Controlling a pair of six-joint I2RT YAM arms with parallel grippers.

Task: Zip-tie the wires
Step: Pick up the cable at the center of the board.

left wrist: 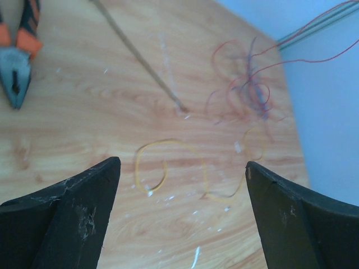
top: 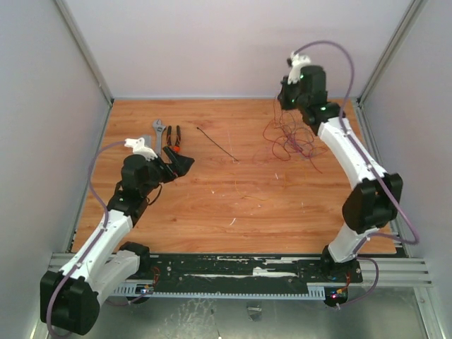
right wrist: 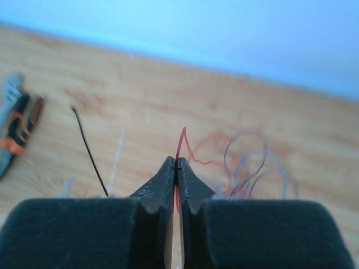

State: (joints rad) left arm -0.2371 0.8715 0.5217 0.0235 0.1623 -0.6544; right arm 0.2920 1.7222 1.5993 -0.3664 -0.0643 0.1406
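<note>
Wires (top: 289, 141), thin red and maroon, tangle at the wooden table's (top: 233, 212) far right corner; right claw (right wrist: 177, 163) pinches one strand, left claw (left wrist: 182, 162) gapes wide.

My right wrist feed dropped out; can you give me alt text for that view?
The right gripper is shut on a thin red wire that rises from between its tips, above a wooden table. The rest of the wires lie tangled just beyond, on the view's right; the zip tie and orange-handled pliers lie on its left.
</note>
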